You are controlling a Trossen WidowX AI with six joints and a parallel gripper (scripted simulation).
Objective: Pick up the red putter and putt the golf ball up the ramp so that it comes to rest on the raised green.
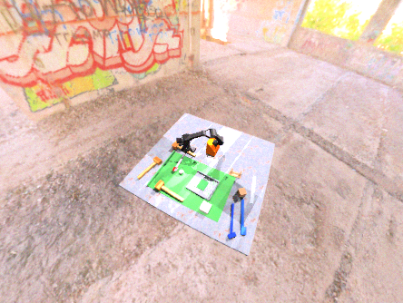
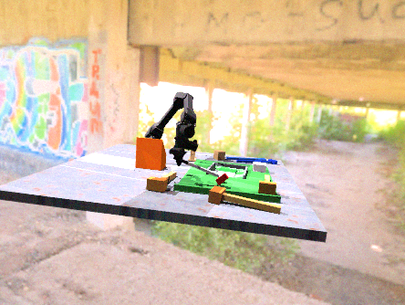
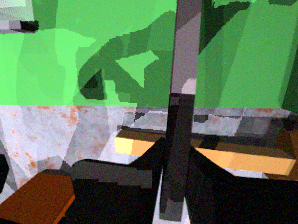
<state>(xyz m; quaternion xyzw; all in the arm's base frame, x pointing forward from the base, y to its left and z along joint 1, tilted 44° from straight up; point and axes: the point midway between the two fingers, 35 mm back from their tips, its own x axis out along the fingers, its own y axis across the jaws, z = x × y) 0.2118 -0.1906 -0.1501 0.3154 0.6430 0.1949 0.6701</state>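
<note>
Gripping the red putter [image 2: 207, 171] by its grey shaft: I see the gripper [image 3: 175, 165] closed narrow on it, the shaft running straight up between both dark fingers in the wrist view. Its red head [image 2: 222, 178] sits low over the green mat [image 2: 248, 183], near the mat's front edge. I note the golf ball [image 1: 181, 171] on the mat, just beyond the head. The arm [image 2: 175, 120] rises from its base, elbow high, wrist pointing down beside the orange block [image 2: 150, 153].
</note>
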